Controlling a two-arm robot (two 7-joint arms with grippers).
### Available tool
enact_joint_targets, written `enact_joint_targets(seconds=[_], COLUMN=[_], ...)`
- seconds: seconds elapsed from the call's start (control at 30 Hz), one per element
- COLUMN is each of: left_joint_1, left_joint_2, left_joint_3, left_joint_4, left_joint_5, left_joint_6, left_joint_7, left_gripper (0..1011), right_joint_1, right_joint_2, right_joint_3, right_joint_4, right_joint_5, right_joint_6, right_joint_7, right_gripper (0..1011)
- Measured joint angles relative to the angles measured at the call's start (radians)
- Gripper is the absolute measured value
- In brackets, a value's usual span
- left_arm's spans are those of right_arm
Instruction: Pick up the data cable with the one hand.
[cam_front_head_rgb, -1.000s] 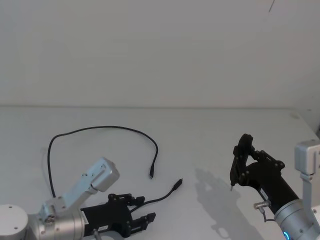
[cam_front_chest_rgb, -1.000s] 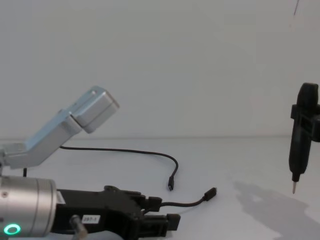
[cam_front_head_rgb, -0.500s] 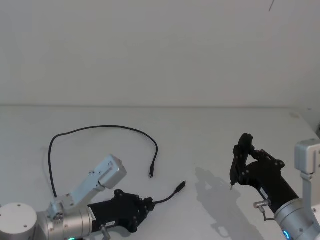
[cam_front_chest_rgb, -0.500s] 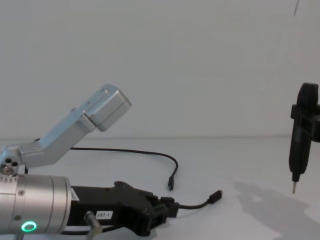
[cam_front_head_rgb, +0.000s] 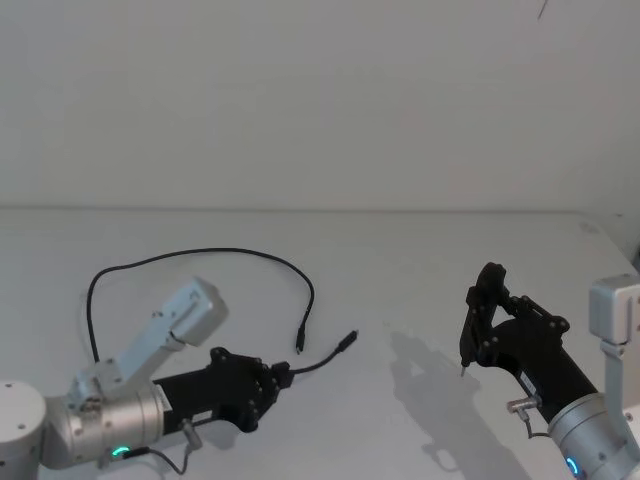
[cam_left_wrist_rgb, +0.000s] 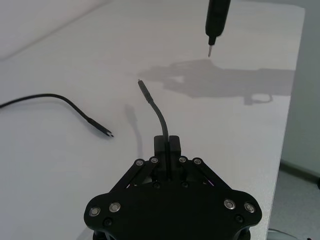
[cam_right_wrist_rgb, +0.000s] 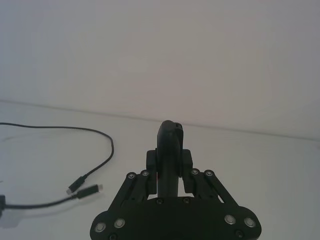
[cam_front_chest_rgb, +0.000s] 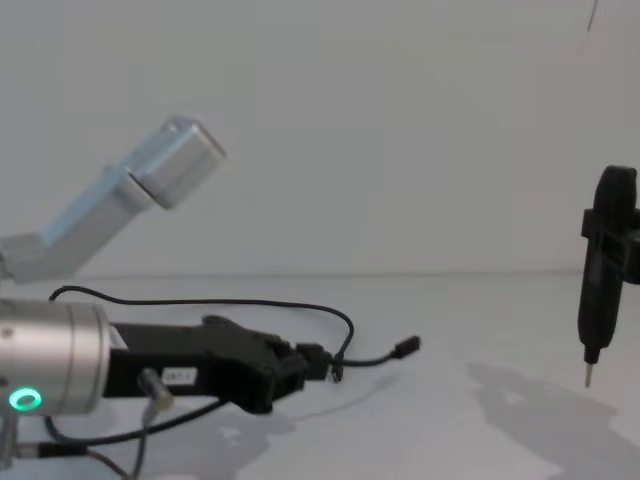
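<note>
Head looks down, chest looks across — both share tabletop (cam_front_head_rgb: 400, 260)

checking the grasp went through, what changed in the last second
The left gripper shut its fingers on the cable just behind the near plug and lifted it, so that plug now hangs above the table. The cable's loop slid slightly toward the robot's left. The far plug still lies on the table, and the right gripper stayed raised on the right.
</note>
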Motion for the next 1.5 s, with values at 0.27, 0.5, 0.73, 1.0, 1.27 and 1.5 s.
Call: enact_joint_targets(seconds=[0.27, 0.5, 0.73, 1.0, 1.27, 1.5], left_joint_1=[0.007, 0.012, 0.015, 0.017, 0.018, 0.018], left_joint_2=[0.038, 0.058, 0.070, 0.078, 0.081, 0.083], left_joint_3=[-0.034, -0.051, -0.061, -0.069, -0.071, -0.073], left_joint_4=[-0.027, -0.041, -0.048, -0.053, -0.056, -0.057], left_joint_5=[-0.037, -0.058, -0.070, -0.078, -0.081, -0.083], left_joint_6=[-0.001, -0.002, -0.002, -0.003, -0.003, -0.003], left_joint_7=[-0.019, -0.028, -0.033, -0.036, -0.037, -0.038], left_gripper=[41, 41, 41, 41, 41, 41], right_joint_1=[0.000, 0.003, 0.029, 0.098, 0.146, 0.175], right_joint_2=[0.000, -0.006, -0.037, -0.106, -0.151, -0.176], right_joint_3=[0.000, 0.000, -0.010, -0.051, -0.081, -0.092], right_joint_4=[0.000, -0.001, -0.005, 0.017, 0.056, 0.091], right_joint_5=[0.000, 0.001, 0.009, 0.013, 0.002, -0.007], right_joint_6=[0.000, -0.001, -0.017, -0.051, -0.076, -0.087], right_joint_7=[0.000, 0.001, 0.007, 0.023, 0.034, 0.041], right_gripper=[279, 279, 279, 279, 279, 279])
